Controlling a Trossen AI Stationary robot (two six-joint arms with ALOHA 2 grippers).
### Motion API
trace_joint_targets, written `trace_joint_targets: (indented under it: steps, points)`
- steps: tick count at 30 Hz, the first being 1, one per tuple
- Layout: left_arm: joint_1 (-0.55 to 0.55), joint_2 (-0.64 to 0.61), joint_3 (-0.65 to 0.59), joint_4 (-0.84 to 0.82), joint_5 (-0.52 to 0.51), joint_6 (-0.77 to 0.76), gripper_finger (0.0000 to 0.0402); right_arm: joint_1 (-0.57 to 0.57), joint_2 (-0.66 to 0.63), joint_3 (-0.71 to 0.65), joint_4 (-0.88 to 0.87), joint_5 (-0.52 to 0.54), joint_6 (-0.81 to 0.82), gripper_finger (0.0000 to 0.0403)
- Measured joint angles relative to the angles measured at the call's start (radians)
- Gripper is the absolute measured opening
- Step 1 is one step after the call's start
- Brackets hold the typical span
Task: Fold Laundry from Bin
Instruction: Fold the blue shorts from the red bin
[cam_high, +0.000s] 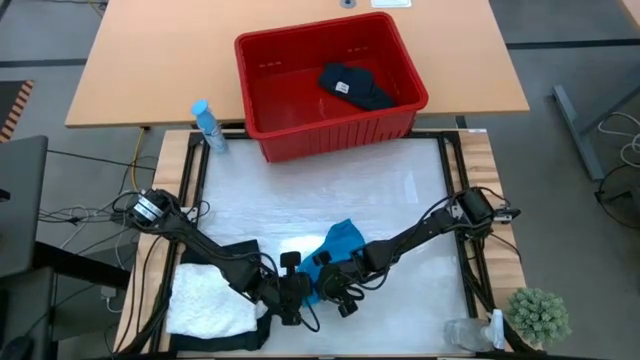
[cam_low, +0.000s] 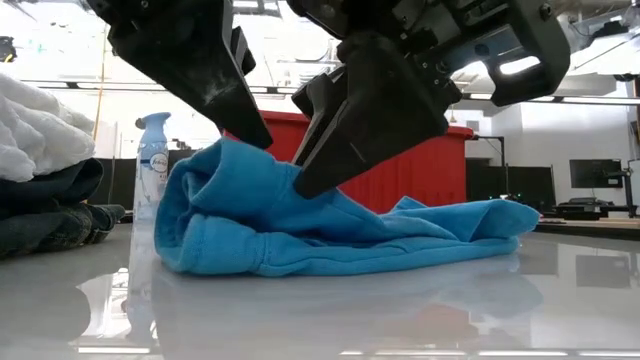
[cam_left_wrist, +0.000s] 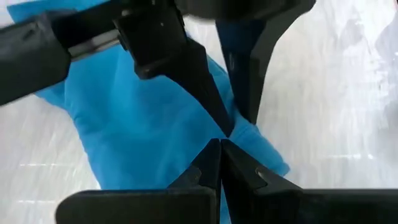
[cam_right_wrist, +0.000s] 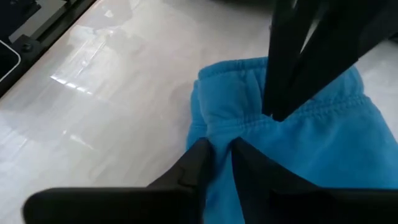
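One blue garment (cam_high: 340, 243) on table (cam_high: 330, 190), near edge; left gripper (cam_high: 292, 300) closed just above it, right gripper (cam_high: 338, 290) slightly parted at it. One red bin (cam_high: 265, 100), one dark item (cam_high: 355, 85) inside.

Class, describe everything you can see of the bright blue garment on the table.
The blue garment is small, soft and fleece-like, with a ribbed, gathered band along one edge. It lies crumpled and partly folded on the white table, near its front edge, apart from the red bin. Both hands meet over it: the left hand, shut, is just above the cloth; the right hand, fingers slightly parted, touches the cloth beside the band.
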Motion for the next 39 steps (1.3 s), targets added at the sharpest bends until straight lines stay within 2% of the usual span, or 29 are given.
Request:
trace_joint_targets:
  steps: [10,16,22,28,39]
  points:
    - [-0.004,0.000,-0.085,0.115,0.022,-0.058,0.0000,0.000,-0.003,0.003,-0.022,0.000,0.035,0.0163]
    - [-0.011,0.000,-0.093,0.120,0.028,-0.059,0.0000,-0.003,-0.028,0.082,-0.212,0.001,0.029,0.0191]
    - [-0.033,0.031,-0.094,0.132,0.029,-0.084,0.0000,-0.038,-0.065,0.118,-0.463,0.007,0.008,0.0186]
    - [-0.049,0.050,-0.094,0.114,0.023,-0.085,0.0000,-0.135,-0.093,0.116,-0.697,0.011,0.084,0.0171]
    - [-0.048,0.049,-0.108,0.091,0.001,-0.115,0.0000,-0.317,-0.117,0.115,-0.827,0.019,0.252,0.0165]
